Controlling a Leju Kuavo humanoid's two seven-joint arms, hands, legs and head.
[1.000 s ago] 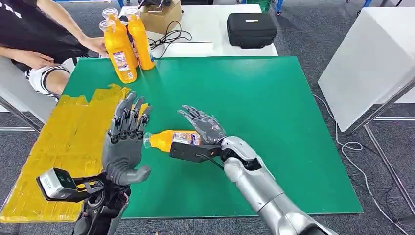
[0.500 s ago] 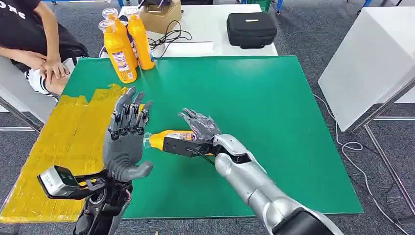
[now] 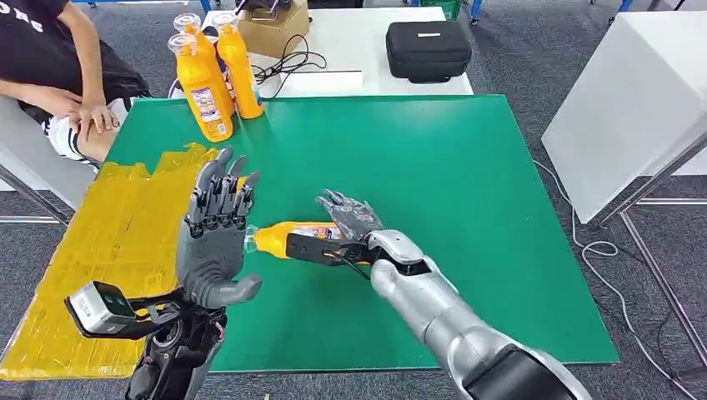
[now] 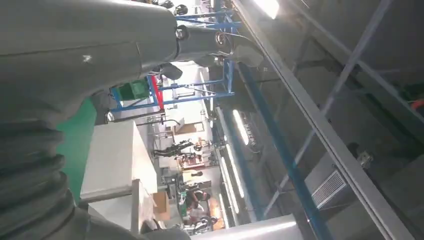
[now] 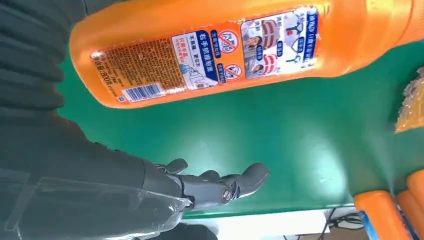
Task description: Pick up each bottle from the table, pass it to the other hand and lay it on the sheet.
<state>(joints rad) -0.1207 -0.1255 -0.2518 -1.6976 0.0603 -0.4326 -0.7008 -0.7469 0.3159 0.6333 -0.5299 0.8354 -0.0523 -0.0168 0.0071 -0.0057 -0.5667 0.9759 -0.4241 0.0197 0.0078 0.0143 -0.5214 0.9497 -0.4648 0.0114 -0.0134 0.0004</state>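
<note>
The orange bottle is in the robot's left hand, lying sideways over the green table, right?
Not quite. The orange bottle lies sideways on the green table, but neither hand holds it, as the head view shows. The left hand is raised beside its cap end, fingers spread.

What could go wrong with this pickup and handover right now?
The bottle lies sideways on the green table beside the open right hand, cap end toward the left hand, whose fingers are spread and not yet around it. As the right hand closes in, it may push the bottle or make it roll. The left hand may also grip just the narrow neck, a weak hold.
</note>
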